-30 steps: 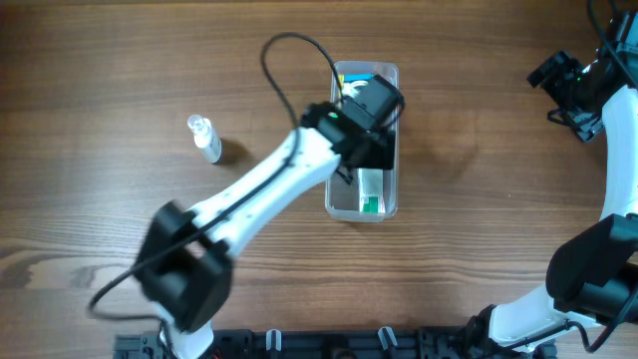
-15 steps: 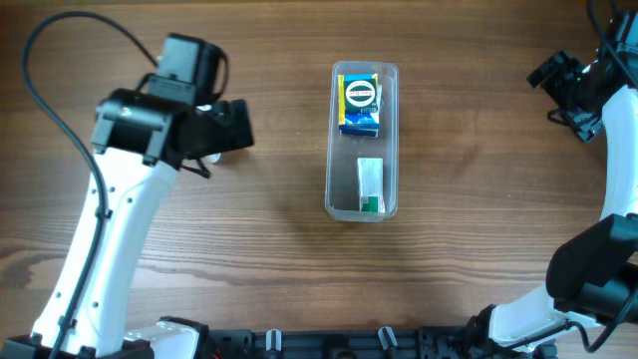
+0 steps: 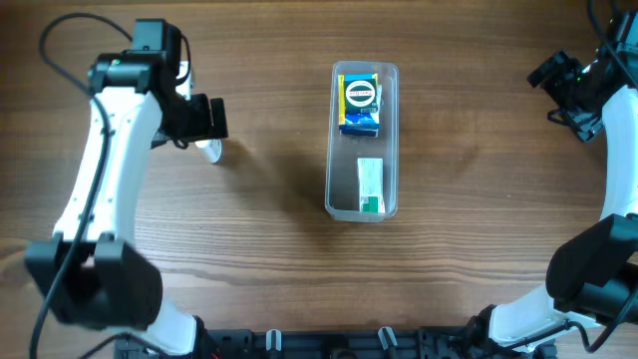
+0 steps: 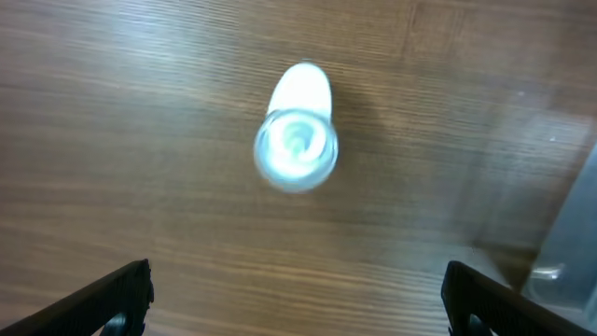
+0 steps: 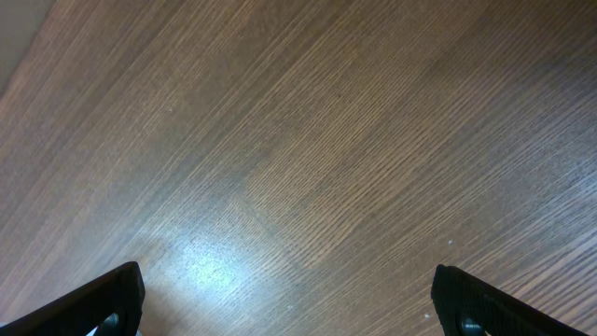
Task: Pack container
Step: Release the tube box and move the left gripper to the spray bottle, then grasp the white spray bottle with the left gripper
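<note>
two risks stand out, the larger first. the left hand (image 3: 207, 120) hangs above the small clear bottle (image 4: 297, 149) with its jaws wide apart and nothing between them. in the left wrist view the bottle stands upright, seen from its top, roughly midway between the two fingertips. it looks tall for its foot and is probably light, so a descent off to one side, or one finger arriving ahead of the other, could tip it and send it rolling over the surface (image 3: 459, 229). the lesser risk comes at the drop: free room in the container looks tight, so the bottle could catch on the rim or settle on top of a box instead of going in.

the container (image 3: 330, 160), long, narrow and see-through, lies near the middle of the surface, well apart from the bottle. it holds two things: a blue and yellow box (image 3: 360, 107) in the far half, and a slimmer white box with a green end (image 3: 370, 185) in the near half, with a small gap between them. the right hand (image 3: 555, 78), jaws likewise apart and empty, sits at the far right edge over bare wood, well apart from everything.
</note>
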`<state>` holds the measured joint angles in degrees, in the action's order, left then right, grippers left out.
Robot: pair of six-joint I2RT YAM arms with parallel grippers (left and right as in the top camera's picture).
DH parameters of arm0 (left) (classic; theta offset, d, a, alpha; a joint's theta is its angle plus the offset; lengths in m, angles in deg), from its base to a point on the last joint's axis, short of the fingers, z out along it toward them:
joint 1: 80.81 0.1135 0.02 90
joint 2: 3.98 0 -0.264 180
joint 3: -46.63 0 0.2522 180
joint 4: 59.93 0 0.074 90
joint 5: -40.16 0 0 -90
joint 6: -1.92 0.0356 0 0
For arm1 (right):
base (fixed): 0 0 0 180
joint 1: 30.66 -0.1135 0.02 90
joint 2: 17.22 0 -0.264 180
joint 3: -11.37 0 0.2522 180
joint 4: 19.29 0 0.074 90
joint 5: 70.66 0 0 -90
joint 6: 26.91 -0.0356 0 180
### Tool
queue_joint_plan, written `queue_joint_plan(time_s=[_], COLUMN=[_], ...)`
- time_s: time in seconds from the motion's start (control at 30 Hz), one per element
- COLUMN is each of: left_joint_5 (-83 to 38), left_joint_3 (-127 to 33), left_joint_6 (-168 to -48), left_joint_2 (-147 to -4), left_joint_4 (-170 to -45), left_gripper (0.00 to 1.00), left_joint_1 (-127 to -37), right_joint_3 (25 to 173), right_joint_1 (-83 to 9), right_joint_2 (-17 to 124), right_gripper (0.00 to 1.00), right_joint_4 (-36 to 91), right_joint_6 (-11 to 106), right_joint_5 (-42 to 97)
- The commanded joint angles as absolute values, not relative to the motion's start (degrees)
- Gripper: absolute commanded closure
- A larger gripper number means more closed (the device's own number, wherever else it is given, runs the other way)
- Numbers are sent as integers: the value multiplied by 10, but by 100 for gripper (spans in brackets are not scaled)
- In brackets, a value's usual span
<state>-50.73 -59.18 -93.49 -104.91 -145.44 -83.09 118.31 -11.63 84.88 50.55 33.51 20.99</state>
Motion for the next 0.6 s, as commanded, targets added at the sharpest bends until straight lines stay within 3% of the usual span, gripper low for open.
queue_joint_plan(time_s=[0.0,0.57], left_joint_5=[-495,-511], left_joint_3=[-597,-597], left_joint_6=[-876,-868], left_joint_2=[-1102,-1173], left_joint_4=[-1441,-1375], left_gripper=[0,4], left_joint_1=[-829,-828], right_joint_3=[1181,1182], right_joint_1=[-117,-117], right_joint_2=[856,856], right_gripper=[0,0], right_joint_4=[504,504], right_joint_6=[330,330], right_joint_5=[206,206])
